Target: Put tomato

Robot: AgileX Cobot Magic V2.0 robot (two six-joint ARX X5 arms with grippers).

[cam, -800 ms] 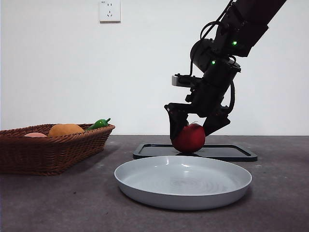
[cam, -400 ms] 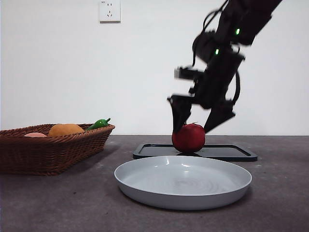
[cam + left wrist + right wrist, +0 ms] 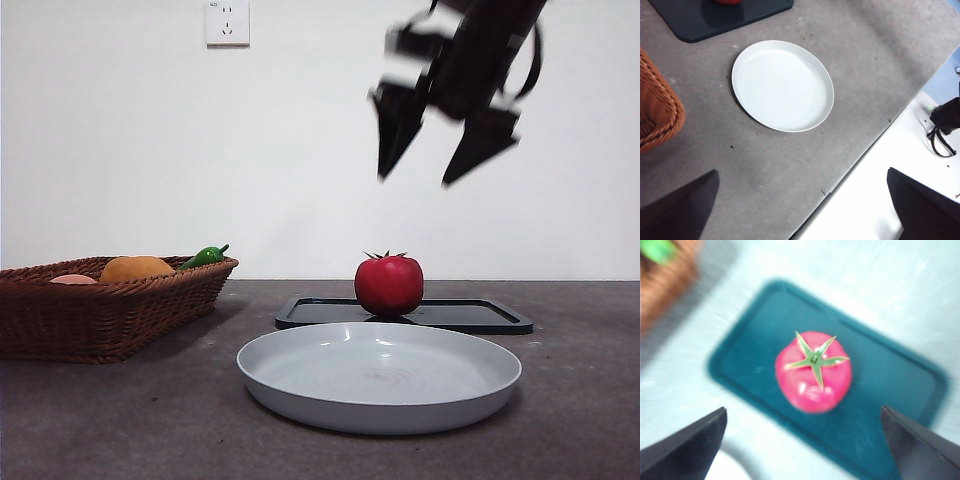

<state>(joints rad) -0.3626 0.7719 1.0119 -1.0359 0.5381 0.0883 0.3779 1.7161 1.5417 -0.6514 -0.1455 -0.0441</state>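
Note:
The red tomato (image 3: 389, 285) with a green stem stands on the dark flat tray (image 3: 470, 315) behind the plate. It also shows in the right wrist view (image 3: 813, 372), centred on the tray (image 3: 890, 390). My right gripper (image 3: 440, 165) is open and empty, high above the tomato and blurred by motion; its jaws stand wide apart in the right wrist view (image 3: 802, 450). My left gripper (image 3: 800, 210) is open and empty, high over the table's front, in front of the plate (image 3: 782, 85). A sliver of the tomato (image 3: 729, 2) shows at the edge of the left wrist view.
A pale grey plate (image 3: 380, 375) lies in front of the tray. A wicker basket (image 3: 105, 305) at the left holds an orange fruit (image 3: 136, 268), a pale pink fruit (image 3: 73, 279) and a green pepper (image 3: 205, 256). The table's edge (image 3: 860, 165) runs near the left gripper.
My right gripper has let go of the tomato and risen well above it, jaws open. The tomato stays on the tray.

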